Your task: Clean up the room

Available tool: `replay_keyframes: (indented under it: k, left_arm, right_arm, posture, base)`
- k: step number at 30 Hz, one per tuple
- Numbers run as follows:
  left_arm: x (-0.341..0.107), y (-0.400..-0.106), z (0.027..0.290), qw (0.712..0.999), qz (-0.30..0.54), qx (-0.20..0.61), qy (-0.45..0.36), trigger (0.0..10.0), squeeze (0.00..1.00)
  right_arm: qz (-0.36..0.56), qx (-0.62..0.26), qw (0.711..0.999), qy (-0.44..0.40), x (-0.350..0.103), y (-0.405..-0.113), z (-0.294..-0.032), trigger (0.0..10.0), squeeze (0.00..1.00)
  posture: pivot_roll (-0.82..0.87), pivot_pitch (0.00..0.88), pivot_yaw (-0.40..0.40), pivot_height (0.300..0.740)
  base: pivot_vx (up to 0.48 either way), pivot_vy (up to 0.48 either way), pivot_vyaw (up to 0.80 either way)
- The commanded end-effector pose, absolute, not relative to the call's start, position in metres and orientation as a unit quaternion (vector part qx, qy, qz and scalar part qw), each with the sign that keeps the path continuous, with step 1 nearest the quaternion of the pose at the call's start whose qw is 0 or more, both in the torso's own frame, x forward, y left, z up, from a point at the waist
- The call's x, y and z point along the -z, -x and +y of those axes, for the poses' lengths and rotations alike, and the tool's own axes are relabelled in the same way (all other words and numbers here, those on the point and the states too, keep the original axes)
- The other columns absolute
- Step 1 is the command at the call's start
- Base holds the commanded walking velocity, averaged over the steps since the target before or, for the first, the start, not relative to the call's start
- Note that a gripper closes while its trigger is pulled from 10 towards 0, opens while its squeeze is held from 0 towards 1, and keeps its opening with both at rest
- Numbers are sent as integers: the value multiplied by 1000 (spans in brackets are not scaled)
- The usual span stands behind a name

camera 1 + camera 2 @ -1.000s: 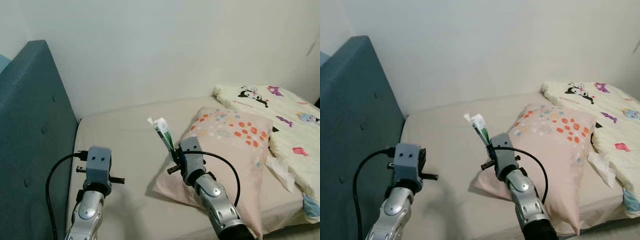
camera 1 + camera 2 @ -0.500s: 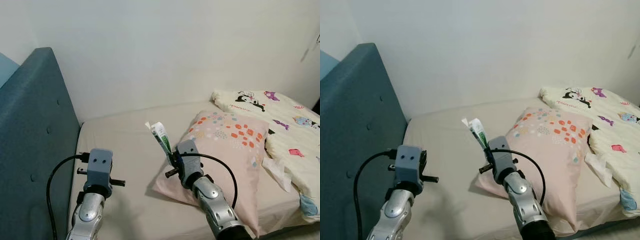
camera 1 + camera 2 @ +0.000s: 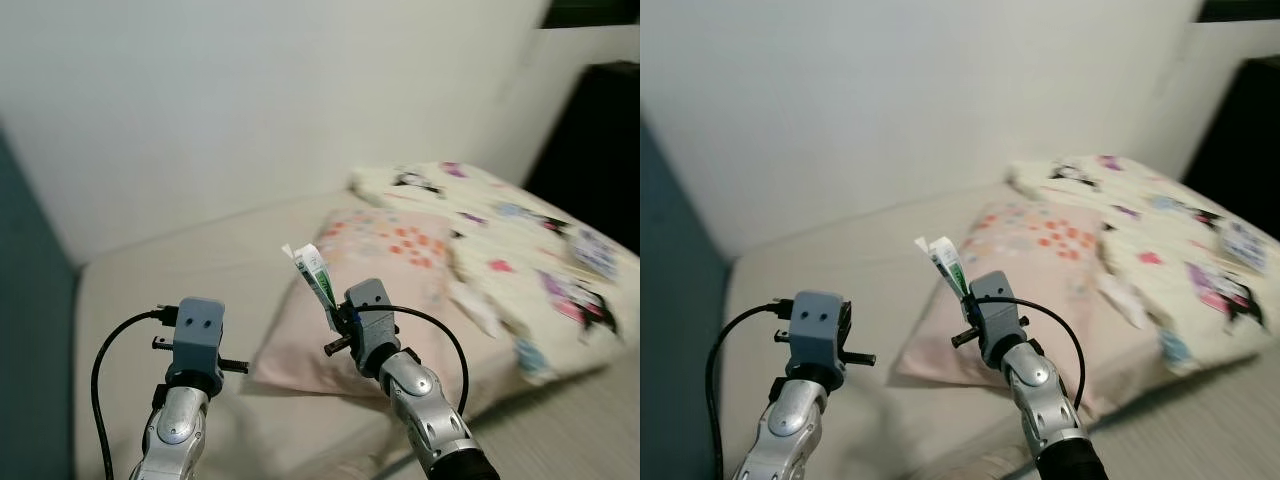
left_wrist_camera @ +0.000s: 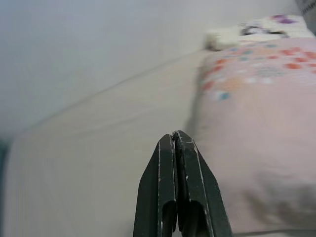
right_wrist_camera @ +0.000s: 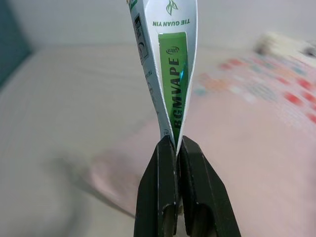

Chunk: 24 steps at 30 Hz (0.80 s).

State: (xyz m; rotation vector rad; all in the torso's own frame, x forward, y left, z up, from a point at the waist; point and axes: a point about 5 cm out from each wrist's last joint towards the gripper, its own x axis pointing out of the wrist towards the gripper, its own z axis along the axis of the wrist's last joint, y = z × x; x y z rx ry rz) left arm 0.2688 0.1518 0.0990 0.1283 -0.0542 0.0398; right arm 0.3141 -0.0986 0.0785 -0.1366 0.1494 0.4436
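My right gripper is shut on a flattened green and white packet printed with "TIE GUAN YIN". The packet sticks up from the gripper, held in the air in front of a pink dotted pillow on the bed. My left gripper is shut with nothing in it, raised at the left above the beige sheet; its wrist block faces me.
A cream quilt with cartoon prints lies bunched on the right part of the bed. A white wall runs behind the bed. A dark doorway or cabinet stands at the far right. A teal headboard edge shows at the left.
The camera has swung right: the headboard has slid almost out of view and the dark area on the right has come in. Both arms have swung along with it, packet still held.
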Motion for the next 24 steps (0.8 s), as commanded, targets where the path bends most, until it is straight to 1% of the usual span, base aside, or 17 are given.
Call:
replay_keyframes:
  k: [1, 24]
  left_arm:
    - [-96, -268, 152, 997, -23, -21, -68, 10000, 0]
    - [-95, -267, 153, 996, -22, -24, -79, 10000, 0]
  right_arm:
    - [87, -215, 971, 63, -74, -312, -98, 10000, 0]
    - [96, -207, 971, 74, -71, -314, -99, 10000, 0]
  posture:
    - [54, 32, -45, 740]
    - [60, 11, -58, 740]
  base:
    - [0, 0, -800]
    - [0, 0, -800]
